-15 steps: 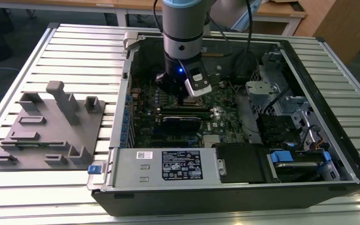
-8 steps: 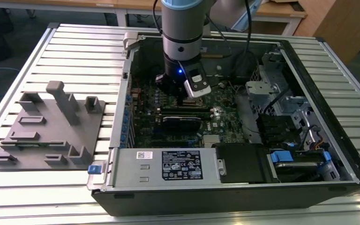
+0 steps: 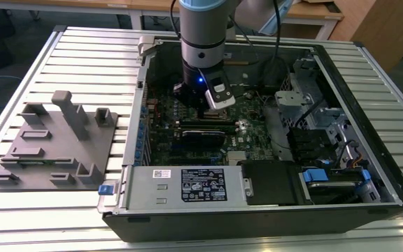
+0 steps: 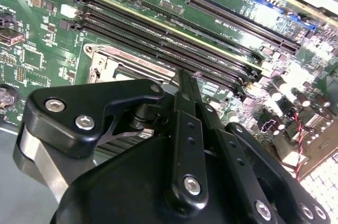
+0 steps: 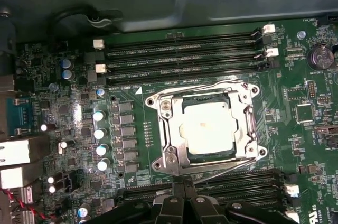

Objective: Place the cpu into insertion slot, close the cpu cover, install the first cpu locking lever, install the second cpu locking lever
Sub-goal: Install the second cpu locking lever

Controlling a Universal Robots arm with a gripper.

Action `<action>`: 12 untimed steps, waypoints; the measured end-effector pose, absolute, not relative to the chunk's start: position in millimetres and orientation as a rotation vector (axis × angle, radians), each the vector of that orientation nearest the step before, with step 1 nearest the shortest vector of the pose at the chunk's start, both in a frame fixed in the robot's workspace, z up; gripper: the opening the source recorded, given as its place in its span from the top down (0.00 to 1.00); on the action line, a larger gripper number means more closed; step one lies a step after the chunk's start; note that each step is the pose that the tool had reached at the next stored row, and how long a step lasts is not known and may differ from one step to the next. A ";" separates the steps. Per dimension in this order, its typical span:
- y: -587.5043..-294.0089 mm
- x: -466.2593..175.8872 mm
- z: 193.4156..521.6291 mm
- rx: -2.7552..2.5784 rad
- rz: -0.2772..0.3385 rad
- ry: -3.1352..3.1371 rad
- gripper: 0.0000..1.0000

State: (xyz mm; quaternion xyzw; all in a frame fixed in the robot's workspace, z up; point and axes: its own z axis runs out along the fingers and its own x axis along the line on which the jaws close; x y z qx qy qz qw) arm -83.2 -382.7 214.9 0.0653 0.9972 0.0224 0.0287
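Arm vertical over motherboard (image 3: 187, 139); gripper (image 5: 182, 182) just beside cpu cover (image 5: 206, 129), apparently closed over cpu (image 5: 207, 127). Jaws state: closed.

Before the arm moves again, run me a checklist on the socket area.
1. cpu seated in the insertion slot: ok, it lies flat and square inside.
2. cpu cover closed over the chip: ok, frame lies flat around it.
3. Locking levers latched: cannot tell.
4. gripper clear of the socket: ok, it sits over the memory slots beside it.
5. Gripper empty: ok.
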 end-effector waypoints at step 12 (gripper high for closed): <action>-382.8 -88.4 207.4 0.201 0.069 3.077 0.90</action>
